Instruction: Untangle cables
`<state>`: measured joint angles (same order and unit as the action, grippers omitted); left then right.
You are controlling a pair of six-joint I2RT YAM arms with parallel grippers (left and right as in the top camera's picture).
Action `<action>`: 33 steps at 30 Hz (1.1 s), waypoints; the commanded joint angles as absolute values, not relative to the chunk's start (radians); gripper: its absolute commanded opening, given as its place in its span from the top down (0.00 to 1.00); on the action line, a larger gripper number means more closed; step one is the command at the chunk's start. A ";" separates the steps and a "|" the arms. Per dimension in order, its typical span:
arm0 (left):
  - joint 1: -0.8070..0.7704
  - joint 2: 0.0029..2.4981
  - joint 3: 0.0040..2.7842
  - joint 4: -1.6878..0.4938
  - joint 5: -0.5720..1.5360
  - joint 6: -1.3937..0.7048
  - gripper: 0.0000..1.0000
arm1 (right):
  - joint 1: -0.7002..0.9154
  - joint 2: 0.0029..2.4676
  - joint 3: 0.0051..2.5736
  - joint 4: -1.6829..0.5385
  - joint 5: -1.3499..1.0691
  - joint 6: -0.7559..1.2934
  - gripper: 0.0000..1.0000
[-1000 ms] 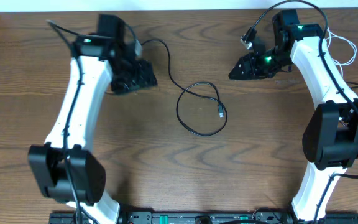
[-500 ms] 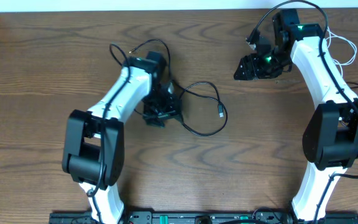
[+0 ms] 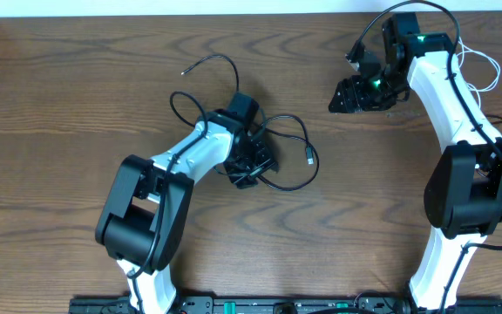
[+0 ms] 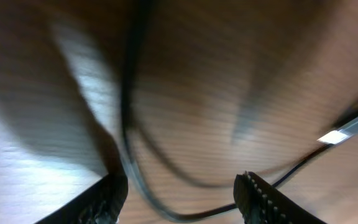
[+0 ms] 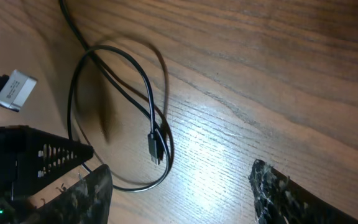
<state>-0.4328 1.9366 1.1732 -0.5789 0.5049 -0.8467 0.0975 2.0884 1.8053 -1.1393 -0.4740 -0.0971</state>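
Note:
The black cable (image 3: 296, 181) lies in a loose loop at the table's centre, its small plug (image 3: 309, 157) at the right side. My left gripper (image 3: 253, 162) is low over the loop's left side. The blurred left wrist view shows its fingers (image 4: 180, 193) open, with the black cable (image 4: 129, 146) running between them. My right gripper (image 3: 352, 94) is open and empty at the back right, above the table. Its wrist view shows its fingers (image 5: 179, 186) open, with the loop (image 5: 143, 74) and the plug (image 5: 155, 147) beyond them. A thin white cable (image 3: 493, 66) lies at the far right, behind the right arm.
The left arm's own thicker black wire (image 3: 209, 61) arcs over the table behind it. The left gripper's dark body (image 5: 23, 155) shows at the left of the right wrist view. The table's back edge (image 3: 234, 12) meets a white wall.
My left arm has swung from the back left to the centre and come down over the black cable's loop. The right arm has hardly moved.

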 commanded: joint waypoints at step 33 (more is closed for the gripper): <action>-0.315 1.248 1.222 0.060 0.478 -0.701 0.93 | 0.114 2.078 1.818 -0.923 -0.899 0.003 0.24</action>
